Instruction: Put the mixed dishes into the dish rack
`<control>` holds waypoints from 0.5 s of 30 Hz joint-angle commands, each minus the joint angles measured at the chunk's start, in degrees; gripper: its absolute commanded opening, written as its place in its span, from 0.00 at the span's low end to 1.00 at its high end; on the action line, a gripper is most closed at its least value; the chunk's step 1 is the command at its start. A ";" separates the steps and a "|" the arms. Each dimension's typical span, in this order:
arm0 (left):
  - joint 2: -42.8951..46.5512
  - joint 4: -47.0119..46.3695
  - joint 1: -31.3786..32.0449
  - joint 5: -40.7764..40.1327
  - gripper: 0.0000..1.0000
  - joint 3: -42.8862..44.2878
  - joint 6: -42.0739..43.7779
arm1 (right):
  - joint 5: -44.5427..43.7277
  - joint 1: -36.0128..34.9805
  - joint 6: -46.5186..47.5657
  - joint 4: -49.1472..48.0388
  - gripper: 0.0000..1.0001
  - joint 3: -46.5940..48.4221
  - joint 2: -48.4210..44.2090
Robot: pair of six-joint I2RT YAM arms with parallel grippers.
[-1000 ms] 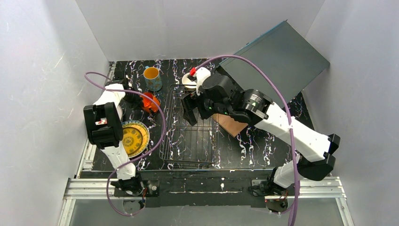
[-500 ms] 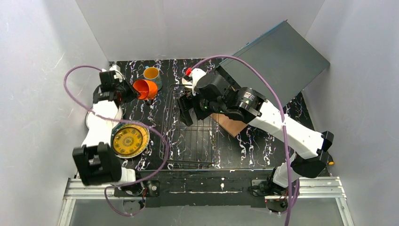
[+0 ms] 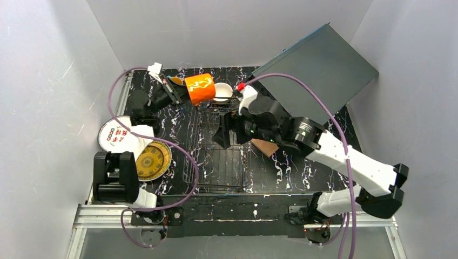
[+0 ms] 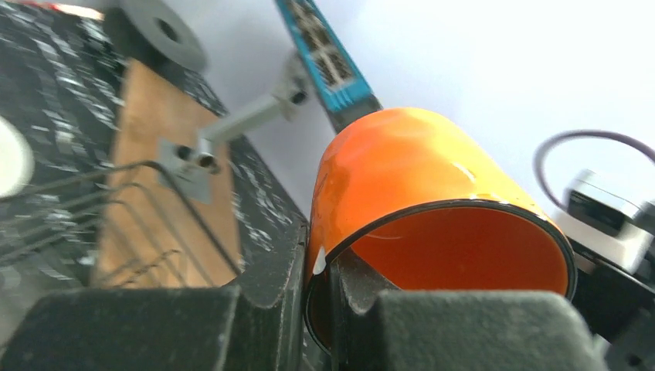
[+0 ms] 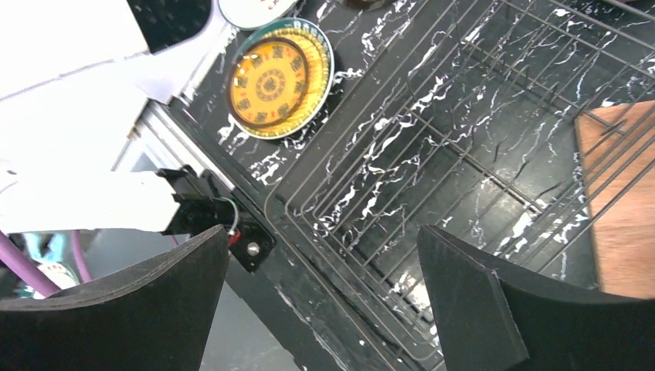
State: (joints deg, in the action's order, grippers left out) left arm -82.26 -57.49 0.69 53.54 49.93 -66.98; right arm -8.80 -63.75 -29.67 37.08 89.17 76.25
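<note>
My left gripper [image 3: 184, 93] is shut on the rim of the orange mug [image 3: 200, 89], one finger inside and one outside. It holds the mug on its side in the air at the far left corner of the dish rack [image 3: 216, 162]. In the left wrist view the orange mug [image 4: 417, 178] is right of centre, with the left gripper [image 4: 324, 274] pinching its wall. The white-and-tan bowl [image 3: 222, 91] sits just right of the mug. My right gripper [image 3: 225, 133] hangs open over the rack's middle, with nothing between its fingers. The yellow plate [image 3: 153, 159] and white plate [image 3: 115, 134] lie on the left. The blue mug is mostly hidden behind the left gripper.
A brown wooden board [image 3: 265, 144] lies right of the rack, partly under my right arm. A large grey slanted panel [image 3: 318, 65] leans at the back right. In the right wrist view the dish rack [image 5: 432, 154], yellow plate [image 5: 278, 77] and board [image 5: 622, 193] lie below the open right gripper [image 5: 324, 278].
My left arm has lifted the orange mug off the table and swung it right and farther back to the rack's far corner. My right arm has drawn back slightly to the right.
</note>
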 commanded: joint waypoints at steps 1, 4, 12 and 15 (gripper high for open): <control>2.62 -23.40 7.70 6.61 0.00 0.03 -12.03 | 0.54 2.07 -6.06 -16.40 1.00 -10.32 -7.63; 4.89 -18.81 12.85 6.99 0.00 -0.72 -7.63 | 2.83 5.52 -9.59 -22.01 1.00 -17.00 -12.00; 7.49 -9.94 21.40 4.33 0.00 -2.60 0.20 | 12.72 9.76 -9.89 -33.43 0.83 -25.16 -16.92; 7.02 -12.06 21.97 2.46 0.00 -3.69 -1.00 | 13.40 9.72 -10.16 -37.17 0.69 -26.38 -17.04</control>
State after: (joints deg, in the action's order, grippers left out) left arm -77.12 -66.35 21.12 57.89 47.53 -68.53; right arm 2.90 -54.39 -39.09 11.44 63.79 59.88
